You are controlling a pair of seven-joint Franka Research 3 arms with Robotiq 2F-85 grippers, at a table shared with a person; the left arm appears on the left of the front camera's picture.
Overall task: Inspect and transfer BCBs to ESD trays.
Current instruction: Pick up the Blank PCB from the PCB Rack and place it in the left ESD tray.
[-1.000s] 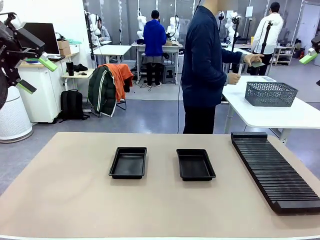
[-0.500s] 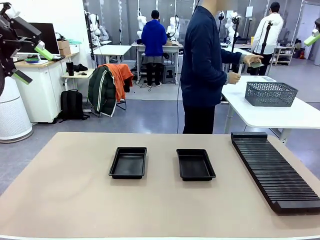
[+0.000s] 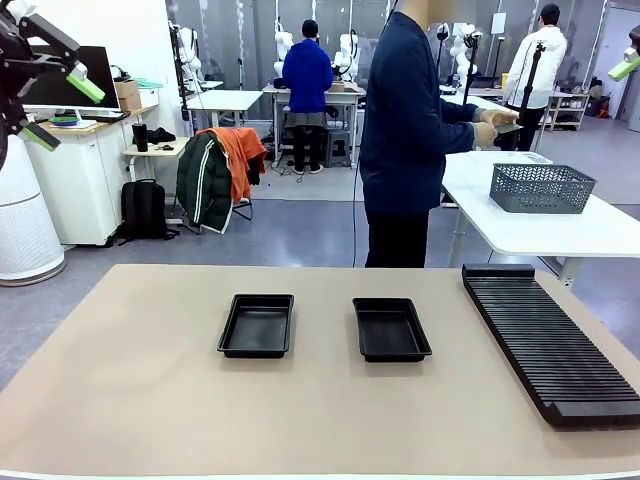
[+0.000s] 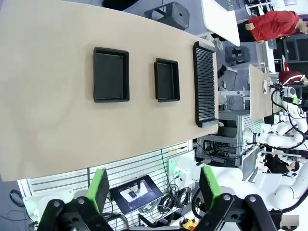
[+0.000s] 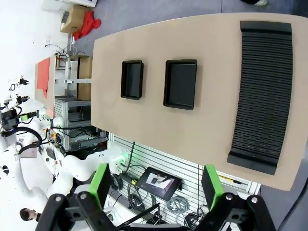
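Retreat upward of left end effector (image 3: 62,110) and right end effector (image 5: 156,186), both agape (nothing held), leaves the ESD trays (image 3: 257,328) waiting empty.

The left ESD tray (image 3: 257,324) and the right ESD tray (image 3: 391,329) lie side by side, apart, near the middle of the bench (image 3: 150,400), the left one at 9 o'clock of the right. A slotted rack (image 3: 548,342) lies on the bench at 3 o'clock of the right tray, reaching back to the far edge. A person (image 3: 405,130) stands beyond that edge at 12 o'clock. Farther back, at 2 o'clock, a wire basket (image 3: 541,187) sits on a second bench (image 3: 590,230). The left tool (image 3: 62,112) hangs high at 10 o'clock.
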